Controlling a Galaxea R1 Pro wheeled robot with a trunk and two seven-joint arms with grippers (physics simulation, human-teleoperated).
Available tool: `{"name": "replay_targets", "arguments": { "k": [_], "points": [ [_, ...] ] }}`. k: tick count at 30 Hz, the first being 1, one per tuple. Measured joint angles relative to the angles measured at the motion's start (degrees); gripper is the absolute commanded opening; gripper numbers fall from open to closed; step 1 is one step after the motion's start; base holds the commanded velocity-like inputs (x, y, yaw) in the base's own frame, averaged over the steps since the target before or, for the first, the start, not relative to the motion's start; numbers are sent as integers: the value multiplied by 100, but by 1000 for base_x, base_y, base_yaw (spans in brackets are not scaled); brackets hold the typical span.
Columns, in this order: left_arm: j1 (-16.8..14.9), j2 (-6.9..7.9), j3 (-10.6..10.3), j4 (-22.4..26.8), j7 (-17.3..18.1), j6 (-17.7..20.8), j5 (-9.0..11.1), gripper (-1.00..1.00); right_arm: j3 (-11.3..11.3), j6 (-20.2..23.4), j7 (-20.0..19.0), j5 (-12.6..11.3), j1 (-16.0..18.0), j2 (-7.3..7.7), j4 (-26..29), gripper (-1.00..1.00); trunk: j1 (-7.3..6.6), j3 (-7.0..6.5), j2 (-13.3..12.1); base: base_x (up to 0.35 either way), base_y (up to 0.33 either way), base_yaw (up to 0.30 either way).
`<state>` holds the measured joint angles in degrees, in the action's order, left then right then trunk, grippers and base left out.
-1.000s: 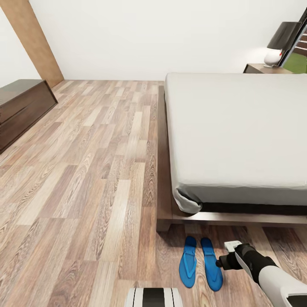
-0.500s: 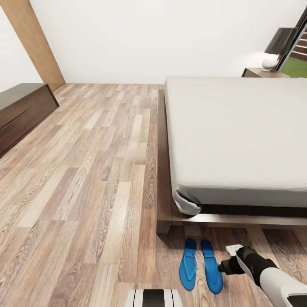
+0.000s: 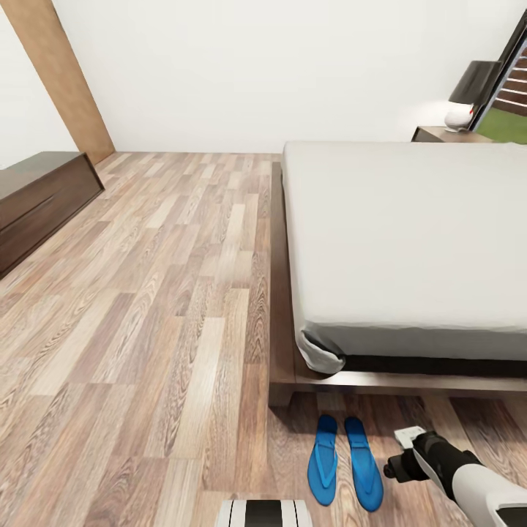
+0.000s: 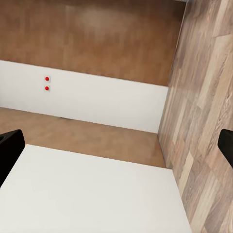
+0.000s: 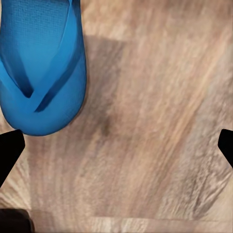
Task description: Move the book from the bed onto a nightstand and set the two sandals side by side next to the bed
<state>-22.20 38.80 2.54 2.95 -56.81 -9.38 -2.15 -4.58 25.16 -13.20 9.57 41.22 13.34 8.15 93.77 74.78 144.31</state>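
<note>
Your right gripper (image 5: 116,145) has its jaws spread wide over bare floor (image 5: 160,97), one sandal (image 5: 41,63) upper left. Left jaws spread too. Head view: your arm slid lower right; two sandals (image 3: 344,461) lie below the bed (image 3: 402,241).

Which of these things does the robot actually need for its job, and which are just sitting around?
Needed:
bed
two blue sandals, side by side on the floor
nightstand

Just there:
dresser
lamp
wooden door

Long dark-brown dresser (image 3: 40,205) at far left; black-shaded white lamp (image 3: 468,95) beyond the mattress.
</note>
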Motion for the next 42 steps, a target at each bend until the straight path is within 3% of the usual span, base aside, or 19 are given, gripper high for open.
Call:
{"name": "replay_targets", "arguments": {
  "k": [8,15,22,26,31,34,42],
  "points": [
    [-1,-3,-4,-6,0,-6,0,100,-1,-222,-3,26,-31,77,-157,100,0,0,0,0,0,0],
    [0,-3,-2,-8,0,-6,0,100,0,-332,-5,35,-45,127,-189,100,-18,-154,-9,0,0,-1],
    [8,-10,-5,-1,0,-8,6,100,-5,-549,-9,49,-96,156,-206,100,-18,-155,-9,0,0,-6],
    [17,-11,-2,-1,0,-7,7,100,-2,-573,-9,160,-107,147,-205,100,-18,-155,-9,0,0,-2],
    [30,-12,-2,0,0,-7,4,100,0,-588,-9,357,-112,127,-205,100,-31,-265,-16,0,0,0],
    [32,-12,-4,0,0,-5,5,100,0,-590,-9,387,-112,125,-208,100,-39,-332,-20,0,0,0],
    [35,-12,-7,0,1,-1,1,100,0,-593,-3,440,-114,120,-210,100,-39,-333,-20,0,0,0]
  ]
}}
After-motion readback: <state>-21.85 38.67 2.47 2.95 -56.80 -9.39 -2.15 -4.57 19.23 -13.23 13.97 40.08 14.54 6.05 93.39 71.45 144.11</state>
